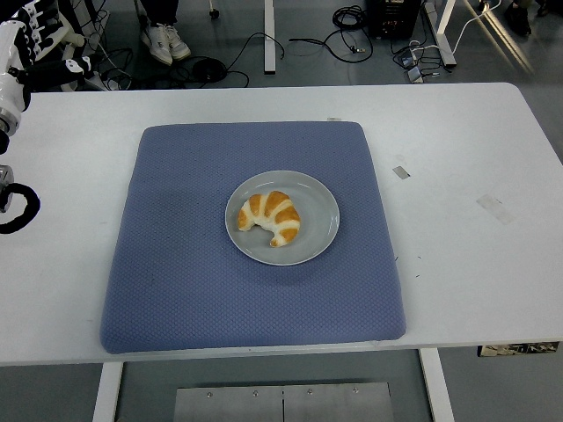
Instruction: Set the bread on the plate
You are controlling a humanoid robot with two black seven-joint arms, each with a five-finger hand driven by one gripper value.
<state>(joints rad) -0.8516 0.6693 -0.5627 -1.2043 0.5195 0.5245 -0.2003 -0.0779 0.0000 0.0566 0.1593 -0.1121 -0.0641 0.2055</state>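
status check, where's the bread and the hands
Left hand at far left edge, holding nothing; right arm out of view. Croissant resting on plate, mid blue mat. Nothing in the way.

Bread: you have one croissant (271, 218), lying on the plate.
Plates: you have one grey plate (322, 215), round, near the middle of the mat.
Mats: you have one blue mat (176, 264) under the plate.
Tables: you have one white table (475, 246).
Tape marks: you can count two pale strips on the table, one (401, 171) just beside the mat's right edge and one (495, 207) further right.
Robot arms: you can see one, the left arm (12, 79), at the picture's left edge.
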